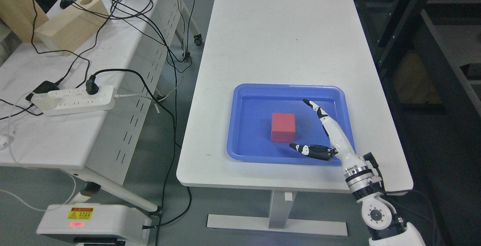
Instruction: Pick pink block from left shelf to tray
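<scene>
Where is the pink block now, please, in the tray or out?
In: the pink block sits on the blue tray's floor, right hand open beside it.

My view is bright and evenly lit from overhead; shadows fall soft under the table (pixel 263 50), the far right stays dim, and focus is sharp.

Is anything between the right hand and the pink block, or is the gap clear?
Nothing visible stands between them. The pink block already sits inside the blue tray, and the right hand is open just to its right, apart from it, with only bare tray floor between.
</scene>
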`<state>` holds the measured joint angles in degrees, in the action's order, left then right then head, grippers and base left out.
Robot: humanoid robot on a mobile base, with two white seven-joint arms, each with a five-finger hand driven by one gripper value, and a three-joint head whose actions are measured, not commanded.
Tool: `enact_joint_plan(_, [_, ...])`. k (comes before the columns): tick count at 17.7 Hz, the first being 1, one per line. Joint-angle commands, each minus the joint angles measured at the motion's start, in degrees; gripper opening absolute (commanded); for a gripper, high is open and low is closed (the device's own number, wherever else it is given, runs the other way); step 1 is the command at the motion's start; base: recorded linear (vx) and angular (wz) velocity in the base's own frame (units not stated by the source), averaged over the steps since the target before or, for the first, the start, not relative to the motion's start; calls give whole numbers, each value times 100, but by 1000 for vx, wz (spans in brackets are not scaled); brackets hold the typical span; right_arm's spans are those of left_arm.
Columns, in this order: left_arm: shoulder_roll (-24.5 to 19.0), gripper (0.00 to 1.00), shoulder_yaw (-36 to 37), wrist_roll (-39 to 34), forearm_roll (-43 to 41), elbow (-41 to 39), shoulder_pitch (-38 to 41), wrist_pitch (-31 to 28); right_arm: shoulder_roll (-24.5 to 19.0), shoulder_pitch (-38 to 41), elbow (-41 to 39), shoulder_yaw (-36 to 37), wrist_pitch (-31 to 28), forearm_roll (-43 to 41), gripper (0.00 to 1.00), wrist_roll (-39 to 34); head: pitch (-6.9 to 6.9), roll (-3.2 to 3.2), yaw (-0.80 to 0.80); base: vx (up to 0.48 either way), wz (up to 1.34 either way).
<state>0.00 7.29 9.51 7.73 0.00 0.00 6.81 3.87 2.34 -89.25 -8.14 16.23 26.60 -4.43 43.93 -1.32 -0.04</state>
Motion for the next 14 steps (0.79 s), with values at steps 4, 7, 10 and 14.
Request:
enact_joint_plan(4, [-100, 100, 0, -2, 0, -100, 114, -4, -53, 56, -5, 787, 99, -2528, 99, -14, 0, 0, 0, -128, 0])
enact_joint_plan(7, [-100, 100, 0, -2, 0, -100, 114, -4, -45, 74, -5, 796, 99, -2528, 99, -5, 0, 0, 0, -137, 1])
enact_joint_plan(10, [-100, 100, 0, -2, 0, -100, 114, -4, -53, 74, -5, 788, 99, -2528, 99, 4, 0, 0, 0, -163, 53])
enact_joint_plan(14, [-100, 100, 0, -2, 0, -100, 114, -4, -281, 65, 22, 840, 82, -2546, 99, 74, 0, 0, 0, -193, 117])
